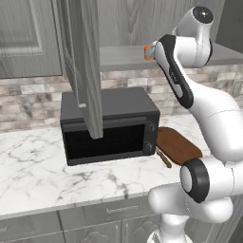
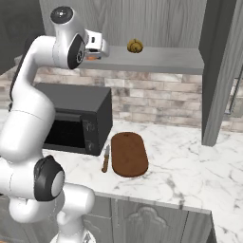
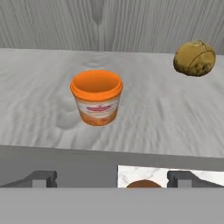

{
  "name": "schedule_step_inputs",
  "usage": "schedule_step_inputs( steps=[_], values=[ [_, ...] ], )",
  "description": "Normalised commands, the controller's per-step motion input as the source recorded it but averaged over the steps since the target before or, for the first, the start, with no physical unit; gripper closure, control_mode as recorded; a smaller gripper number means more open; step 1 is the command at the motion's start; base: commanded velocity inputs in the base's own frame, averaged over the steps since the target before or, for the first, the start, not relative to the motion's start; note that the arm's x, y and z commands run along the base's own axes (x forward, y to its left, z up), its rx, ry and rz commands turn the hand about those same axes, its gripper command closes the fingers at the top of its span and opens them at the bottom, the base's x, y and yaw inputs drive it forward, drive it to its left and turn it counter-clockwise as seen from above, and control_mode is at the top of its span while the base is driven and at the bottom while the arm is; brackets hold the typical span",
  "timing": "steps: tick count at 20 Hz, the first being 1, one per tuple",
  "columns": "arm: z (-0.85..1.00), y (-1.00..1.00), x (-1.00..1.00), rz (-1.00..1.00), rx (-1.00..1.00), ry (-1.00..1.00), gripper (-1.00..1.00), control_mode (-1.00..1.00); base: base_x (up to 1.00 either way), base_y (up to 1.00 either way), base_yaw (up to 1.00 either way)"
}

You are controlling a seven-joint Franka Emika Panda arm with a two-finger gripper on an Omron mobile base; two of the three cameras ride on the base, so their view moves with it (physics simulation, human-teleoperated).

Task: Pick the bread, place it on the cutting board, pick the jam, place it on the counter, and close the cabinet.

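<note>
On the grey shelf (image 3: 166,122) of the open cabinet (image 2: 156,59) stands the jam (image 3: 96,98), an orange jar with a pale label. The bread (image 3: 194,58), a round golden-brown lump, lies to its right and a little deeper in. My gripper (image 3: 113,178) is open just in front of the shelf edge, short of the jam, with nothing between its fingertips. From the right base the gripper (image 2: 98,51) hangs at the shelf's left end, half covering the jam (image 2: 92,58), with the bread (image 2: 135,46) further right. The cutting board (image 2: 129,154) lies on the counter (image 2: 190,161) below.
A black microwave (image 1: 109,126) sits on the counter under the shelf, left of the cutting board (image 1: 178,144). A knife (image 2: 105,159) lies between them. One open cabinet door (image 1: 88,66) hangs over the microwave; the other door (image 2: 218,71) stands open at the right.
</note>
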Motion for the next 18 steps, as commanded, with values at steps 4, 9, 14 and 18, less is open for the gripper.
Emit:
schedule_step_inputs(
  steps=[4, 9, 14, 18],
  values=[
    [0.0, 0.02, 0.32, 0.0, 0.0, 0.0, -1.0, -1.0, 0.0, 0.0, 0.0],
    [0.0, 0.05, 0.3, 0.0, 0.0, 0.0, -1.0, -1.0, 0.0, 0.0, 0.0],
    [0.0, 0.03, 0.27, 0.0, 0.0, 0.0, -1.0, -1.0, 0.0, 0.0, 0.0],
    [0.0, 0.02, 0.28, 0.0, 0.0, 0.0, -1.0, -1.0, 0.0, 0.0, 0.0]
  ],
)
